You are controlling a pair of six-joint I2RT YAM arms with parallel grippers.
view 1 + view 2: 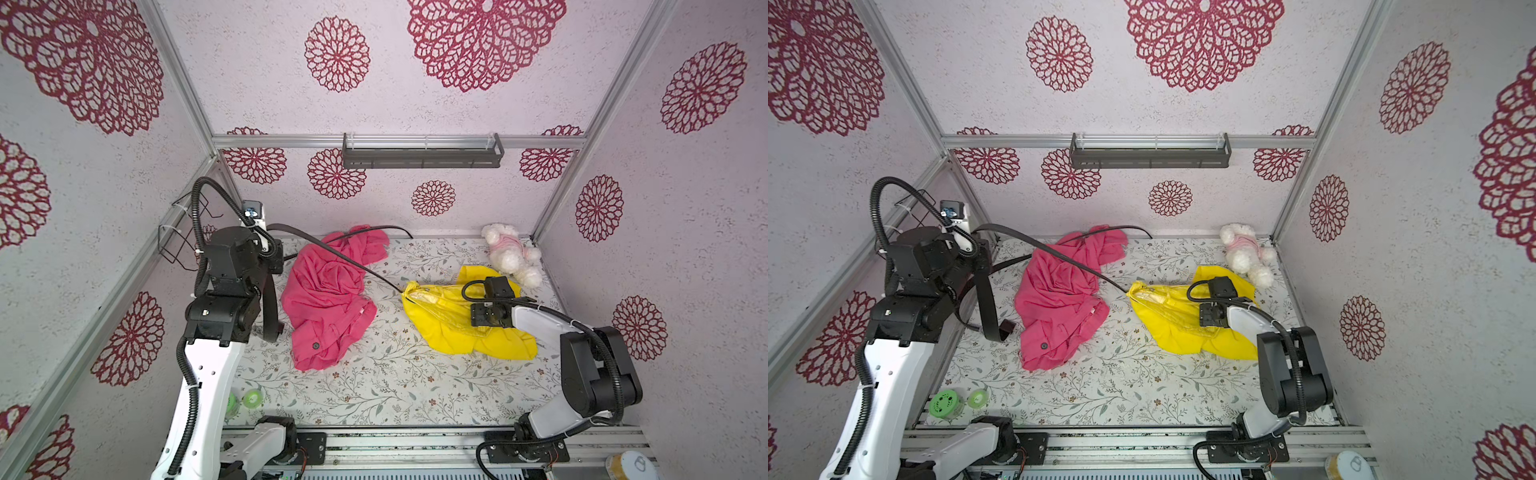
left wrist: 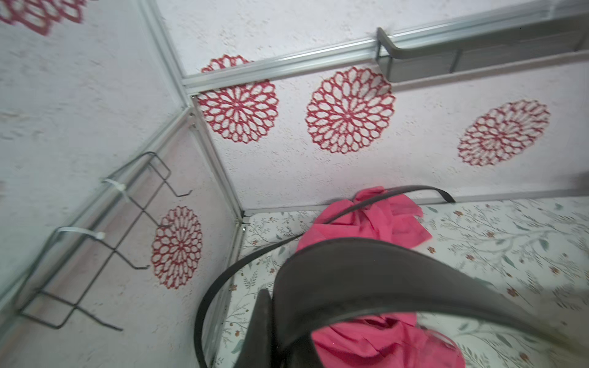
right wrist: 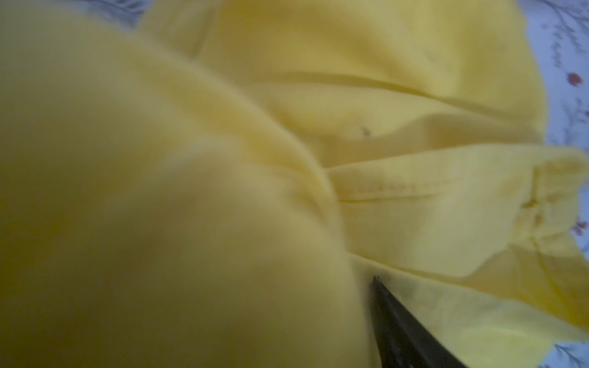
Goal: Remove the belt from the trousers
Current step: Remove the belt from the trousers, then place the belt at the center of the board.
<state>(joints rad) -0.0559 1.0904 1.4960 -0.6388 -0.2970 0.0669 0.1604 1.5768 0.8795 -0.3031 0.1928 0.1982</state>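
The yellow trousers (image 1: 440,332) (image 1: 1167,332) lie crumpled at the right of the table. A black belt (image 1: 332,251) (image 1: 1059,257) runs taut from their bunched waistband, across a pink garment, to my left gripper (image 1: 272,253) (image 1: 978,253), held high at the back left. That gripper is shut on the belt (image 2: 366,270), and a loop of it hangs below. My right gripper (image 1: 482,316) (image 1: 1208,316) presses down into the trousers (image 3: 382,95). One black finger (image 3: 401,334) shows there; fabric hides the other.
A pink garment (image 1: 328,303) lies mid-table under the belt. A white plush toy (image 1: 513,253) sits at the back right. Green round items (image 1: 946,403) rest near the front left. A wire rack (image 1: 183,232) hangs on the left wall and a grey shelf (image 1: 422,156) on the back wall.
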